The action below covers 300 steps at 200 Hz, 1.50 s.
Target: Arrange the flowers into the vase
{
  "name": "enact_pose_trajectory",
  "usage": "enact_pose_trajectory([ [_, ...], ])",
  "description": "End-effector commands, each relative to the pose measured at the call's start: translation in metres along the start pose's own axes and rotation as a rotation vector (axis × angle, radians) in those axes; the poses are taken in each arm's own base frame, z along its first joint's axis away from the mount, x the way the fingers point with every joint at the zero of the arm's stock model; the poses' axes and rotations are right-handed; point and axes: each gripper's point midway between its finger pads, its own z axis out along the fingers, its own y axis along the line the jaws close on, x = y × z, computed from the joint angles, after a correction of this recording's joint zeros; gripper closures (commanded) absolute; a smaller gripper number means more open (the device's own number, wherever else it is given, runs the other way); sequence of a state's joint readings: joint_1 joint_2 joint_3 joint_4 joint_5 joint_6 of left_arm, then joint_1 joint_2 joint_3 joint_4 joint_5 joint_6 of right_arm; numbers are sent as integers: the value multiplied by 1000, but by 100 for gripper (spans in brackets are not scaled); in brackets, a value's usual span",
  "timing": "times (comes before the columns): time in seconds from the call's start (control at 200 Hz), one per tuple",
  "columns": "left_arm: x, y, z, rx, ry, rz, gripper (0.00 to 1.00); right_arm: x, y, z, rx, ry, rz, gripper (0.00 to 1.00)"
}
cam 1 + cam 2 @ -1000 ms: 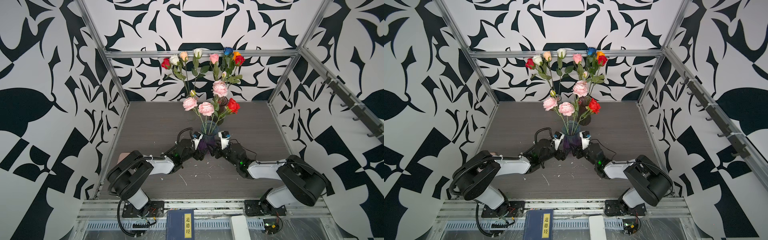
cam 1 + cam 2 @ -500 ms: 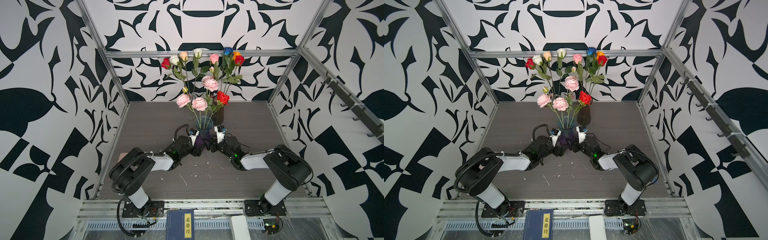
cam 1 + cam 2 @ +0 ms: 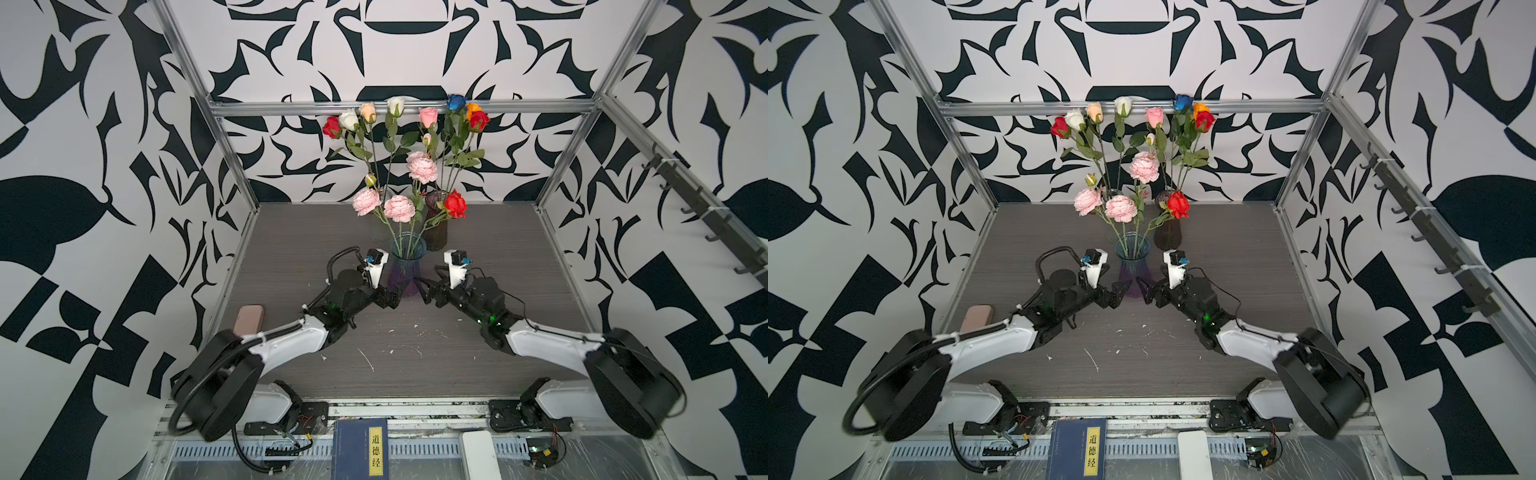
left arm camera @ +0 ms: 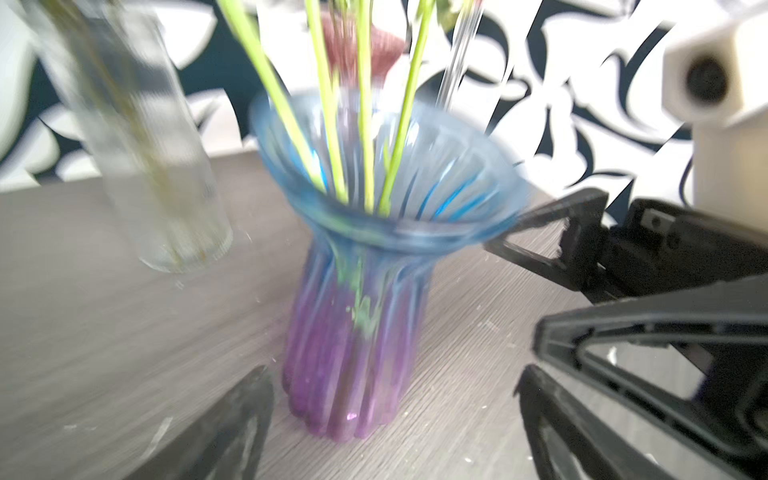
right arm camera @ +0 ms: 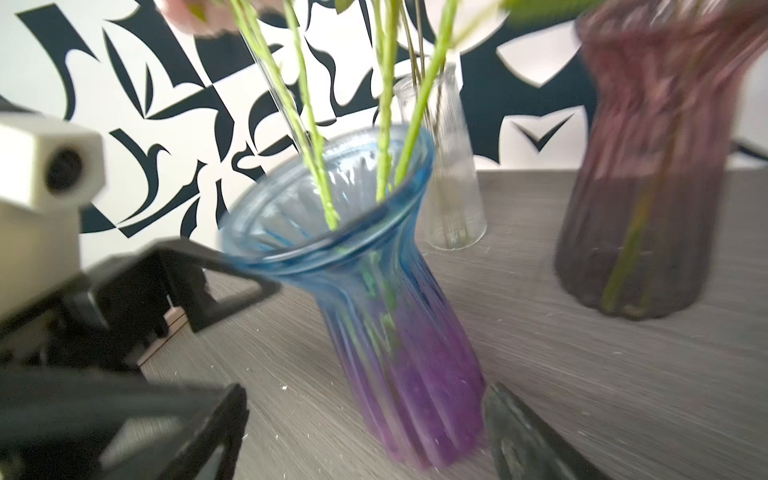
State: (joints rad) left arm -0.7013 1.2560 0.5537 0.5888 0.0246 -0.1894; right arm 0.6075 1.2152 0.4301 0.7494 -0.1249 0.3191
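Both pairs of jaws have sprung apart since the earlier frame, so left gripper (image 3: 1120, 291) and right gripper (image 3: 1147, 293) flank, released, the vase (image 3: 1133, 270) holding the flowers (image 3: 1121, 209) at the middle of the table (image 3: 1225, 332), and we should retreat low and straight without nudging it.

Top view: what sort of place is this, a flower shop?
Probably a robot test booth: two robot arms at a grey table, patterned walls on a metal frame.
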Motion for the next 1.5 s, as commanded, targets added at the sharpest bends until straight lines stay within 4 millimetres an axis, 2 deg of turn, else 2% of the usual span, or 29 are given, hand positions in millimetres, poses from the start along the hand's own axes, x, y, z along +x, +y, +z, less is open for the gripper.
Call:
enact_pose_trajectory([
  [0.0,-8,10,-30,-72,-16,12,0,-9,-12,-31,102,17,-115,7],
  [0.165,-23,38,-77,-244,-48,9,1,-25,-41,-89,331,11,-231,3],
  [0.21,-20,51,-87,-320,-35,9,1,-30,-57,-107,445,-6,-258,1],
  [0.3,-7,90,-110,-573,22,9,1,-29,-77,-132,579,-18,-321,2],
  [0.37,6,106,-115,-663,63,66,1,-27,-88,-144,654,-35,-364,2],
  [0.46,12,116,-116,-721,71,136,1,-24,-98,-152,713,-64,-418,2],
  [0.595,17,132,-122,-831,91,205,1,-14,-106,-151,748,-97,-484,4],
  [0.71,23,142,-124,-897,129,245,1,-7,-114,-148,779,-100,-510,2],
  [0.81,28,151,-130,-961,95,249,1,-1,-121,-143,782,-147,-502,1],
  [0.95,30,160,-132,-980,96,229,1,14,-146,-134,802,-106,-436,3],
  [1.035,36,167,-127,-971,119,259,1,33,-158,-123,770,-44,-432,1],
  [1.15,38,174,-126,-1014,71,300,1,29,-163,-113,759,-91,-456,1],
  [1.27,40,180,-122,-1029,13,273,0,29,-182,-103,786,-94,-420,1],
  [1.375,47,191,-122,-1066,34,268,1,46,-211,-96,810,-50,-350,4],
  [1.405,47,194,-124,-1076,27,257,0,44,-216,-93,830,-45,-352,3],
  [1.43,54,199,-123,-1085,50,258,0,42,-219,-94,844,-50,-342,1],
  [1.495,53,203,-123,-1089,45,247,1,42,-226,-95,874,-36,-320,1],
])
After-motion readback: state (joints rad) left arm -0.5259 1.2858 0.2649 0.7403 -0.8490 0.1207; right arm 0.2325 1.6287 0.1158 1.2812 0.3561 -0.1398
